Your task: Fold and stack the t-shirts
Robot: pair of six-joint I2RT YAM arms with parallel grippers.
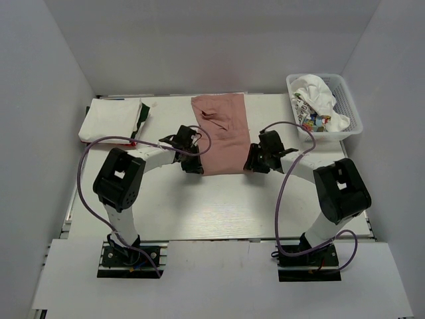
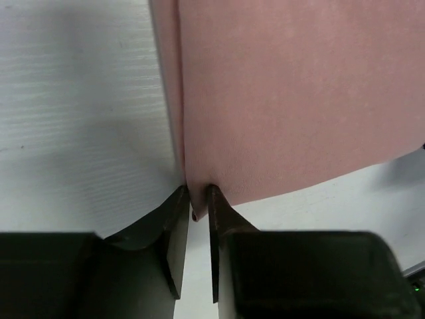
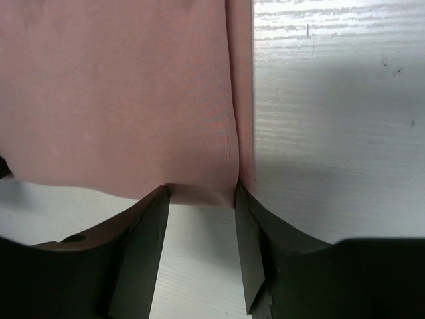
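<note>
Left wrist view: left gripper [image 2: 198, 199] pinching the pink shirt's [image 2: 299, 100] near corner.
Its jaws are sitting almost shut on that hem corner, cloth caught between them, while the right gripper [image 3: 202, 194] is hanging partly open, straddling the opposite corner and not yet clamping. The pink shirt is lying as a long strip mid-table [image 1: 219, 206], with a folded white shirt [image 1: 109, 118] waiting far left and more crumpled in the basket [image 1: 355, 126]. A pull toward the front of the table looks next. The right gripper needs to close first, and then both need to drag the hem away from the collar together.
</note>
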